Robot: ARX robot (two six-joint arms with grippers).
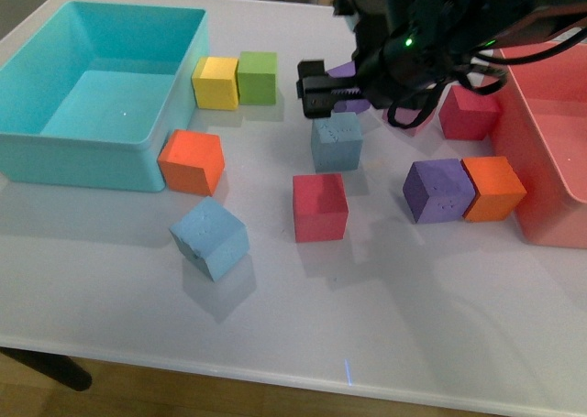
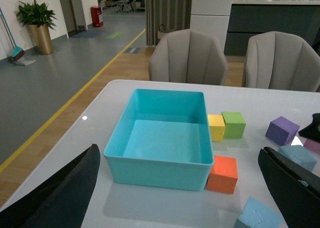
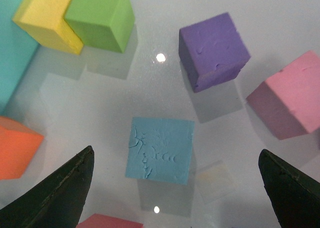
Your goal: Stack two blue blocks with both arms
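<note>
Step — right hand (image 3: 175, 155) wide above sky-blue foam cube (image 3: 160, 150), mid white counter (image 1: 303, 334) | advice: centre, square fingers (image 3: 60, 193) to its slightly skewed faces — then descend | left hand (image 2: 178, 153) wide, empty

Sky-blue cube (image 1: 336, 144) flat at mid-table, top face cracked, second blue cube (image 1: 209, 239) well apart, nearer front left, turned askew.
</note>
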